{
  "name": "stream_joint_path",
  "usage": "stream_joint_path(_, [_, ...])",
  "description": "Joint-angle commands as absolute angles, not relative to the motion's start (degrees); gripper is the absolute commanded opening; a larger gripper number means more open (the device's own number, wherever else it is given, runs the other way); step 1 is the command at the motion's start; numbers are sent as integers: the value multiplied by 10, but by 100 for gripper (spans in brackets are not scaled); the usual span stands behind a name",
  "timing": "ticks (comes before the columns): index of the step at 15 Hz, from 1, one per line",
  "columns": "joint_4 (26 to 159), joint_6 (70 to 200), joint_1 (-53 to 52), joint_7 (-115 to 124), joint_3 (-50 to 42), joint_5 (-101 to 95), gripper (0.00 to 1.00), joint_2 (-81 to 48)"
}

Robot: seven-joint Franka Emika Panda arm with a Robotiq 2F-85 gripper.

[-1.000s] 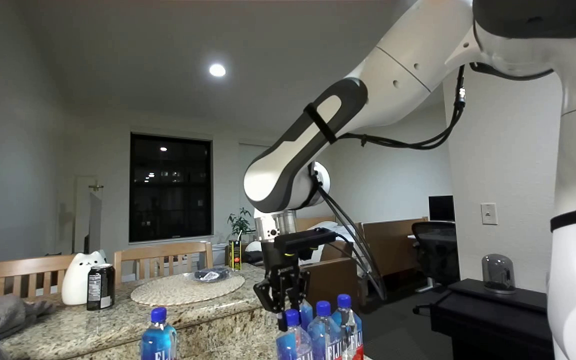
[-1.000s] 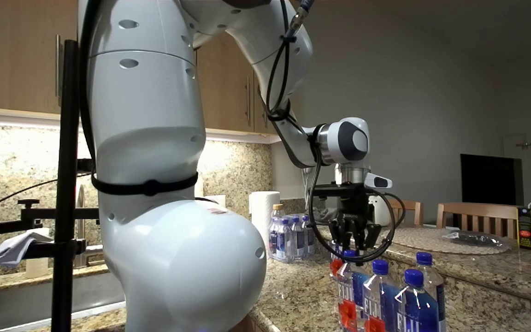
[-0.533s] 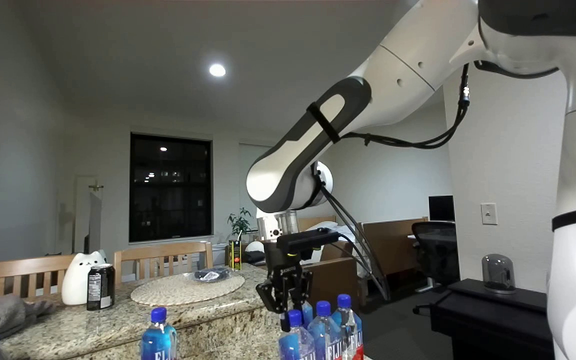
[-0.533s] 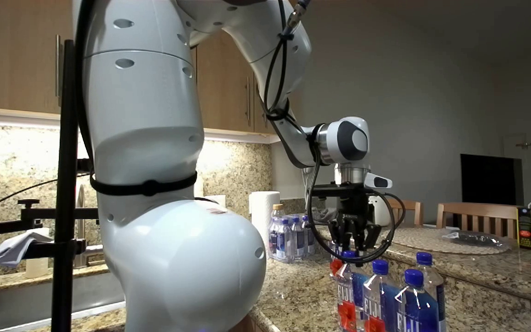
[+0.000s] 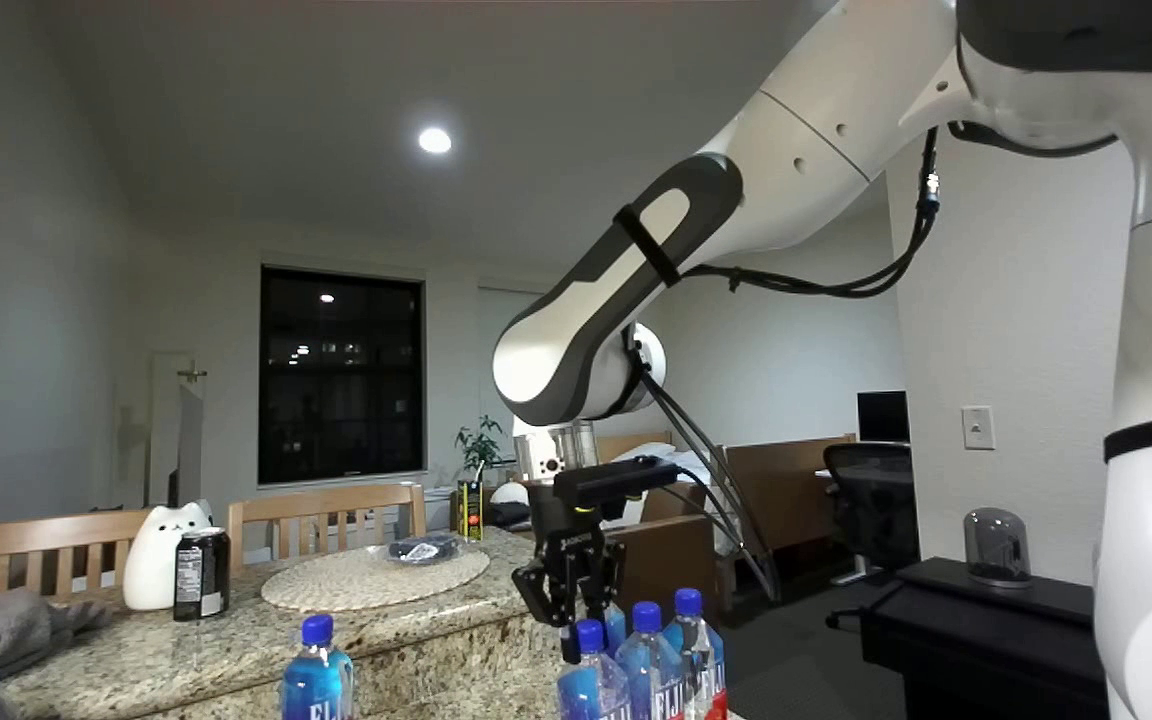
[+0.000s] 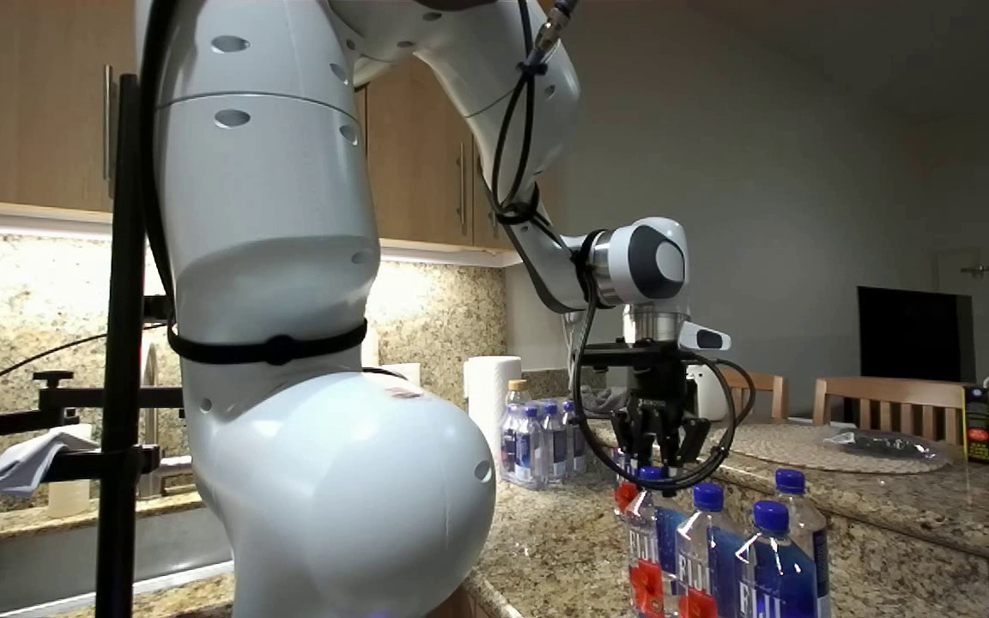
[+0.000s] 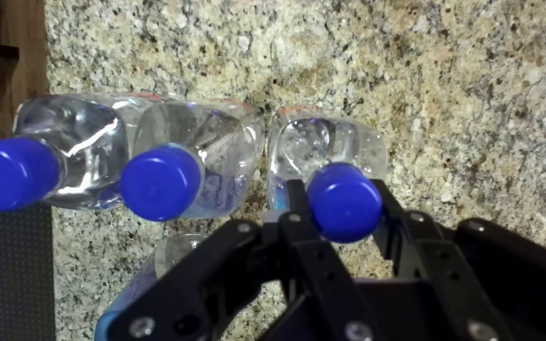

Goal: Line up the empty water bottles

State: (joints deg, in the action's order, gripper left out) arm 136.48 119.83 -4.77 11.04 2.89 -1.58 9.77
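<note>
Blue-capped, the bottle clamped in narrowed jaws is just beside its neighbour; alignment seems nearly done, release likely next.

Glossy plast. btls, stone ctr.

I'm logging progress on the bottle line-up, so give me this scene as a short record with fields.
Fingers: one on each side of the blue cap, shut on the held bottle
Pose: held bottle upright; whether lifted, cannot tell
Row: held bottle, middle bottle, end bottle, roughly in line
Spacing: narrow gap between held bottle and middle bottle
Off the row: side bottle, partly hidden in the wrist view
Farther away: separate bottle, upright, in an exterior view
Surface: speckled stone counter
</note>
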Motion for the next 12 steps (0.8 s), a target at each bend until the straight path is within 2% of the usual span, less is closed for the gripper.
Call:
stream_joint_path(1, [1379, 1214, -39, 110, 33, -13, 12, 91])
stream_joint_path(12, [1366, 1224, -41, 96, 30, 2, 13, 79])
